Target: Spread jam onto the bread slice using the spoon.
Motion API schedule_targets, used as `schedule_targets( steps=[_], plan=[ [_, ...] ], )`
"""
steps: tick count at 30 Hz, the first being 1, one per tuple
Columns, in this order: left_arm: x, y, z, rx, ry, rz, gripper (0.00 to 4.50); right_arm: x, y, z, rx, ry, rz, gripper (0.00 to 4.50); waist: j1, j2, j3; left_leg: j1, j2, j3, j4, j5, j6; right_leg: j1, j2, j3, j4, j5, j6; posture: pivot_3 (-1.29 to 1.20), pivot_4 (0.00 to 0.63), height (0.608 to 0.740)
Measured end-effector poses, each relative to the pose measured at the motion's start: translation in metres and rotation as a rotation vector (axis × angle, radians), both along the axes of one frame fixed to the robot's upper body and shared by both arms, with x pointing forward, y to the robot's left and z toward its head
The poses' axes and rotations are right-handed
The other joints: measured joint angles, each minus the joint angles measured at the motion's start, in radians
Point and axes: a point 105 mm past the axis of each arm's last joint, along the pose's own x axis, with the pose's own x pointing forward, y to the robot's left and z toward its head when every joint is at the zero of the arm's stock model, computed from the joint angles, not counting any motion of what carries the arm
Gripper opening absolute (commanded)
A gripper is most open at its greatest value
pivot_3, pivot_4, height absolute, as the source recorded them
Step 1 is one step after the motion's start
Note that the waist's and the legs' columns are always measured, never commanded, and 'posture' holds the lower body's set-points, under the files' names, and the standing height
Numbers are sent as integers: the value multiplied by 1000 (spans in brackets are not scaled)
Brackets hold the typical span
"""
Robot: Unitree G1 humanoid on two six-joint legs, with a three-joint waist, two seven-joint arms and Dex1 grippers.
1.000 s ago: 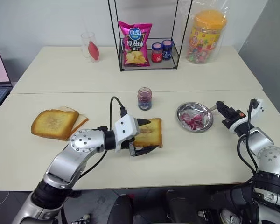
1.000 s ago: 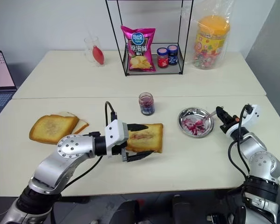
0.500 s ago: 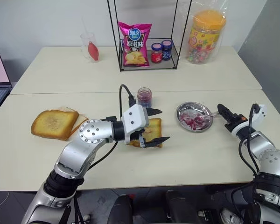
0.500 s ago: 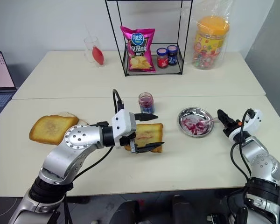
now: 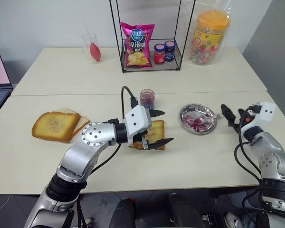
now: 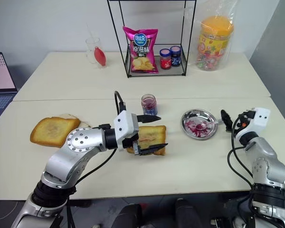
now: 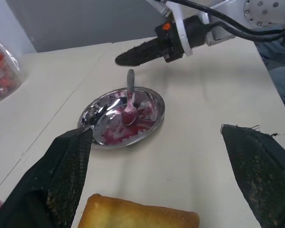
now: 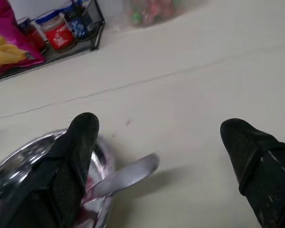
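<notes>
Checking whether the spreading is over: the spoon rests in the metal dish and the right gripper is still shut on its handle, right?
Not quite. The spoon does rest in the metal dish, but the right gripper is open, its fingers apart beside the handle, as the right wrist view shows.

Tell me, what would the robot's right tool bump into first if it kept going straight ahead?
Probably the spoon: its handle sticks out of the metal dish, right ahead of the open right tool.

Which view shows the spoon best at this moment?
The left wrist view: the whole spoon shows there, bowl down in the jam-smeared metal dish, handle over the rim. The right wrist view gives the handle close up between the right gripper's open fingers. In the two eye views it is a thin sliver.
</notes>
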Motion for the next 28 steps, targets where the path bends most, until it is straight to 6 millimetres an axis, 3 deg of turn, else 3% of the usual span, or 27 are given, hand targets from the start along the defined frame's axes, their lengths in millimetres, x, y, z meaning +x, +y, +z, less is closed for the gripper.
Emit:
schedule_targets(
  steps=[5,7,9,11,14,16,21,28],
  plan=[
    [16,38,2,54,-5,177,4500,-9,3,37,-79,-127,27,4447,1,0,0,1,0,-1,0,0,0,0,0,-1,0,0,0,0,150,740],
    [19,49,-2,87,12,224,4500,-14,7,44,-108,-146,56,4447,1,0,0,1,0,-1,0,0,0,1,0,-1,0,0,0,0,150,740],
    [19,64,-6,124,24,263,4500,-21,17,44,-147,-133,117,4447,2,0,0,1,0,-1,0,0,0,1,0,0,0,0,0,0,150,740],
    [20,93,-9,156,45,344,4500,-35,34,42,-231,-98,250,4447,1,1,0,1,0,-1,-1,0,0,0,0,-1,0,-1,-1,0,150,740],
    [7,154,-22,242,114,498,4500,-77,72,25,-415,40,592,4447,-1,0,0,6,2,-1,-5,0,0,3,0,-2,0,-4,-5,0,150,740],
    [-7,168,-33,273,173,498,4500,-97,83,13,-463,114,741,4447,3,-1,-1,6,1,-1,-5,0,0,4,-1,-2,0,-5,-5,0,150,740],
    [-35,177,-55,345,288,432,4500,-118,83,7,-488,205,900,4447,13,-3,0,6,-1,1,0,0,0,5,-4,-1,0,-7,-8,0,150,740],
    [-38,163,-47,315,265,366,4500,-123,88,7,-509,208,976,4447,24,-5,0,7,0,6,1,0,0,4,-5,1,-1,-6,-8,0,150,740]
  ],
)
